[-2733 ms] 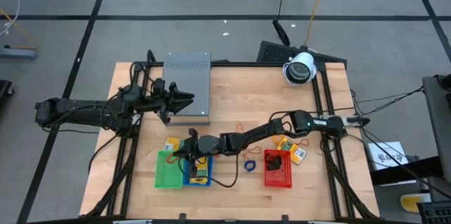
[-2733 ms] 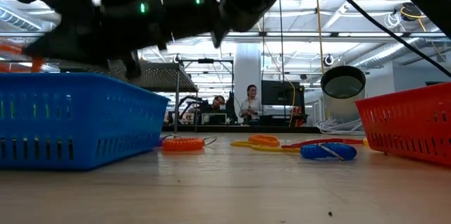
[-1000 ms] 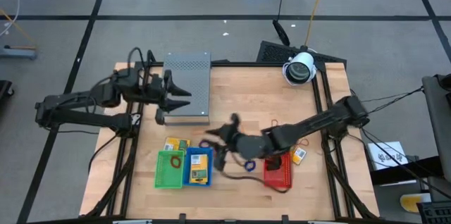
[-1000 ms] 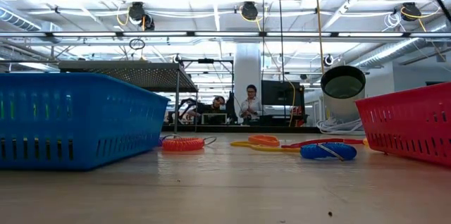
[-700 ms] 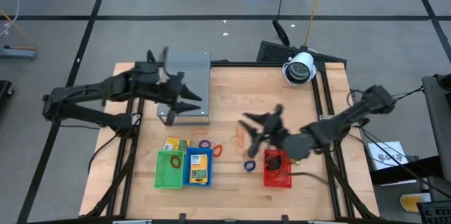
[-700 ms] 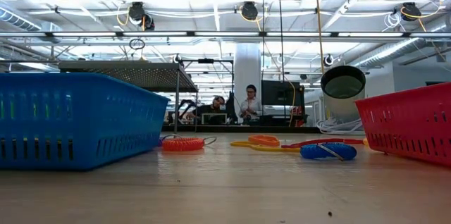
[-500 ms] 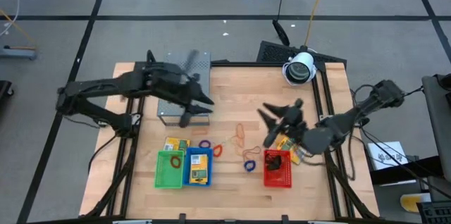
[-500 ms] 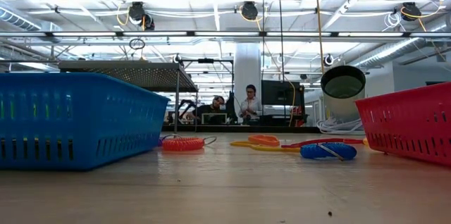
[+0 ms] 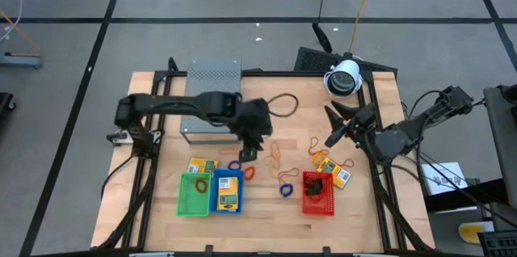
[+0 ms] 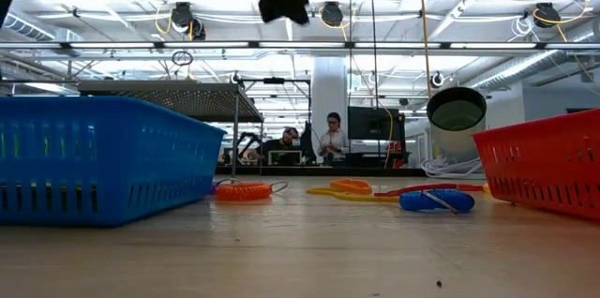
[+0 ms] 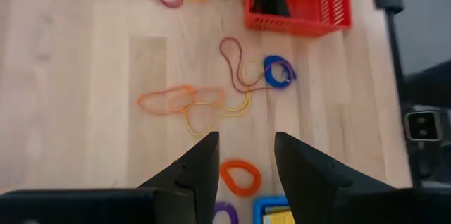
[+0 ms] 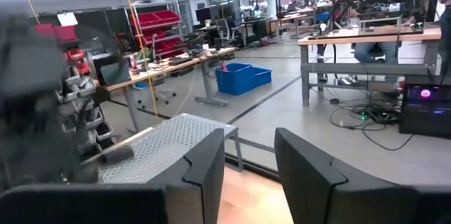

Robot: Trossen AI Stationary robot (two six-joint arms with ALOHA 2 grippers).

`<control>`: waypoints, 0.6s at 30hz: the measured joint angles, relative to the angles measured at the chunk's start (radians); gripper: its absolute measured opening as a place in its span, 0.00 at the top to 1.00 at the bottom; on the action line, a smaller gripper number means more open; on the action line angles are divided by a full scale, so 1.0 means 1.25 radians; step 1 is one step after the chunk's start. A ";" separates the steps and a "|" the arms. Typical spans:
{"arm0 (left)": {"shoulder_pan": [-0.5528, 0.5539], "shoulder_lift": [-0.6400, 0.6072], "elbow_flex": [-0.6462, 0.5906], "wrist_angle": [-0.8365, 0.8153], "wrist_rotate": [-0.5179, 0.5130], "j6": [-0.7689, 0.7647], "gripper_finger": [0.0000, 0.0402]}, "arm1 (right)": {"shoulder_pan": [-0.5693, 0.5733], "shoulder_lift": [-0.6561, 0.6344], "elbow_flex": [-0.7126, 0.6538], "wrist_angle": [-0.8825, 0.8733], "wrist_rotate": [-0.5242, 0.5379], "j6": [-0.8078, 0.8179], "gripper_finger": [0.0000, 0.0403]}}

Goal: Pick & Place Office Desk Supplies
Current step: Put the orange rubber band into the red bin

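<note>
Loose rubber bands lie mid-table: orange loops (image 9: pixel 275 152), a purple loop (image 9: pixel 235 165), a red-orange loop (image 9: pixel 248 173) and a blue loop (image 9: pixel 285 189). A yellow packet and an orange coil band rest by the red basket (image 9: pixel 318 205), another packet (image 9: pixel 200 165) behind the green basket (image 9: pixel 192 205). My left gripper (image 9: pixel 247 150) hovers open above the bands; its wrist view looks down on orange loops (image 11: pixel 169 99) and the blue loop (image 11: pixel 280 70). My right gripper (image 9: pixel 329 126) is raised at the right, open and empty.
The grey perforated box (image 9: pixel 214 87) stands at the back left. A blue basket (image 9: pixel 227 204) sits between the green and red ones. A white camera (image 9: pixel 344 77) is at the back right. People sit at desks (image 10: pixel 319 139) beyond the table.
My left arm swung from over the grey box to the table's middle, above the rubber bands. My right arm pulled back from the blue basket to the right side and rose.
</note>
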 joint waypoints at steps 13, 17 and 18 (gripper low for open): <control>0.018 0.120 0.000 0.012 0.058 -0.260 0.64 | 0.000 -0.091 -0.052 -0.001 0.000 -0.089 0.71; 0.026 0.153 0.000 0.053 0.061 -0.418 0.64 | 0.000 -0.096 -0.052 -0.001 0.000 -0.131 0.71; 0.027 0.160 -0.001 0.071 0.061 -0.445 0.64 | 0.000 -0.096 -0.052 -0.001 0.000 -0.137 0.71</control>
